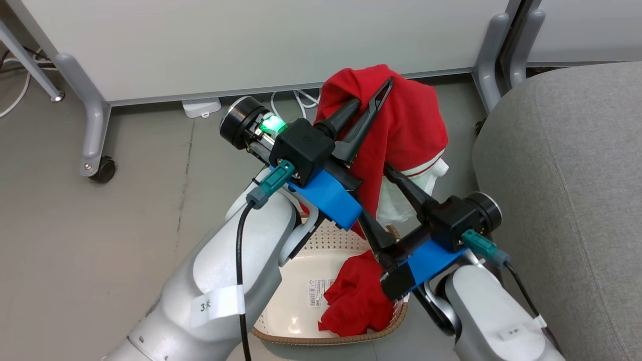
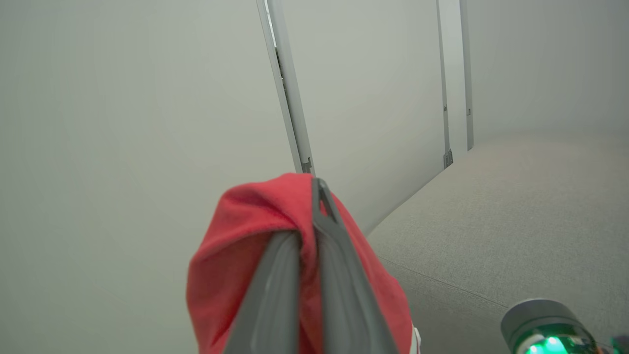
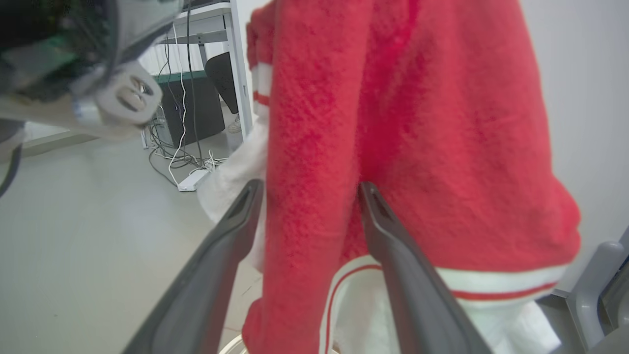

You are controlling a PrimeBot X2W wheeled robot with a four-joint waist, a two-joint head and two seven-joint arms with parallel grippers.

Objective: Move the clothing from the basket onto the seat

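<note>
My left gripper [image 1: 373,95] [image 2: 307,211] is shut on a red garment [image 1: 406,120] [image 2: 245,236] [image 3: 417,147] with white trim, holding it up above the basket [image 1: 296,306]. The fabric drapes down from the fingers. My right gripper [image 1: 376,193] [image 3: 310,187] stands open at the garment's lower part, one finger on each side of the hanging cloth. A second red piece of clothing [image 1: 358,298] lies crumpled in the cream basket, beside its label sticker. The grey seat [image 1: 567,200] [image 2: 516,216] is just to the right.
White partition panels on grey legs stand behind, with a castor [image 1: 103,168] at the left. A white power strip [image 1: 200,107] and cables lie on the floor under the panel. A desk leg [image 3: 238,73] and more cables show in the right wrist view.
</note>
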